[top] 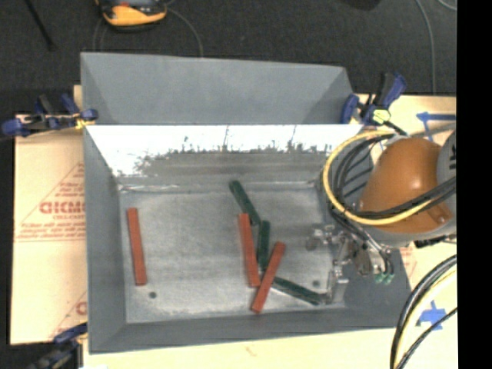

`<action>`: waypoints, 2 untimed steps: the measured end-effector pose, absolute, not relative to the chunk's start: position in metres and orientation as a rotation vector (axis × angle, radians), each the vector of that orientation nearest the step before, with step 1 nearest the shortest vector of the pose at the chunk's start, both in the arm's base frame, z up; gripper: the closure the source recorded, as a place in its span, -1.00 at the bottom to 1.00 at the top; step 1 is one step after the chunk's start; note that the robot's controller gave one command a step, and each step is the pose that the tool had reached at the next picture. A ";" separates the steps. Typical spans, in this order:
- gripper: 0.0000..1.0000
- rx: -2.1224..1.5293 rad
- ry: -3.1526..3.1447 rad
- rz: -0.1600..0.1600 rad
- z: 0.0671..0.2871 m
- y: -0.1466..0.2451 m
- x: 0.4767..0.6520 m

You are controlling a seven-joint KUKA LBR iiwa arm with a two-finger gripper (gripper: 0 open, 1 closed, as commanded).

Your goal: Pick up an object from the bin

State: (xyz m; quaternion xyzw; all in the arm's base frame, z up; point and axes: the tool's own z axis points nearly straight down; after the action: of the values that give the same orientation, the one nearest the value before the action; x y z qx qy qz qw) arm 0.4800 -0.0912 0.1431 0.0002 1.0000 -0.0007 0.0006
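- A grey metal bin (104, 229) with sloping walls is seen from above. Its floor is dull, scuffed and speckled, and a ragged pale band is marked along the back wall.
- The gripper (337, 277), a cluster of bare metal parts, is placed low at the right side of the bin floor. Above it are a smooth orange domed cover (403, 179) and looped black and yellow cables (342, 167).
- Whether the gripper is spread or pressed together cannot be told, as its tip is lost among metal parts and shadow.
- A dark green flat stick (296, 289) is laid near the front wall, with its right end just beside the gripper. Contact between them cannot be made out.
- A tilted red-brown flat stick (267, 277) is met by the green stick's left end. Which of the two lies on top is unclear.
- A loose heap is formed with these at mid-floor by a second red-brown stick (247, 248) and two more dark green sticks (244, 197), partly overlapped.
- A lone red-brown stick (136, 246) is laid lengthwise at the left, well apart from the rest.
- The bin is placed on pale printed board, with a dark floor (254, 14) beyond, on which an orange and black device (131, 2) with a thin cable is set.
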 end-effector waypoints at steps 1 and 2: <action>-1.00 0.055 3.132 -0.002 0.091 -0.092 0.477; 1.00 0.105 3.134 -0.002 0.071 -0.089 0.498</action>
State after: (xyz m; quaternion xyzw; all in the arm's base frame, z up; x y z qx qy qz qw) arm 0.4979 -0.0887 0.0713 0.0335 0.9994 -0.0006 0.0027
